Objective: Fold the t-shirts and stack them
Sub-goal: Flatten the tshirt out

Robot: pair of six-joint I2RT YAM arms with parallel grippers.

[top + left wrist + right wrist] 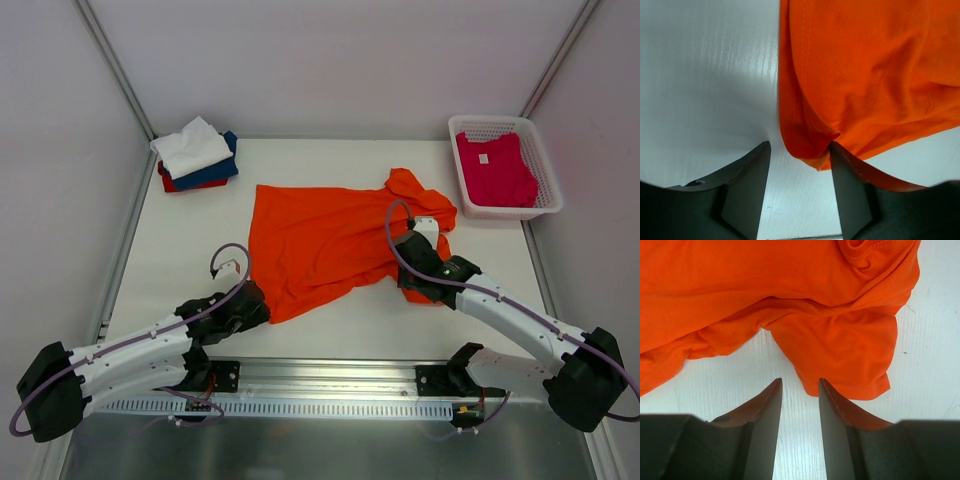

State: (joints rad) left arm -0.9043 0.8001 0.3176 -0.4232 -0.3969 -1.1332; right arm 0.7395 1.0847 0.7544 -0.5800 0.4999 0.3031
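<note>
We find the soft, limp bright orange cloth t-shirt point(320, 240) spread mid-way on the white bench point(190, 240), best pinched at its 7 o'clock hem corner and 4 o'clock sleeve, where our left jaws and right jaws stand open, gripping nothing.

A white mesh basket point(497, 211) sits at the worktop's point(180, 250) far right corner. A slotted metal rail point(330, 380) lines its near edge.

1. Bright, even overhead light; white table point(350, 325) slightly washed out, no hard glare.
2. Soft grey shadow falls across table in left wrist view.
3. Wrist views: near fingers point(747, 190) dark, slightly soft; orange shirt point(790, 280) saturated, folds readable.
</note>
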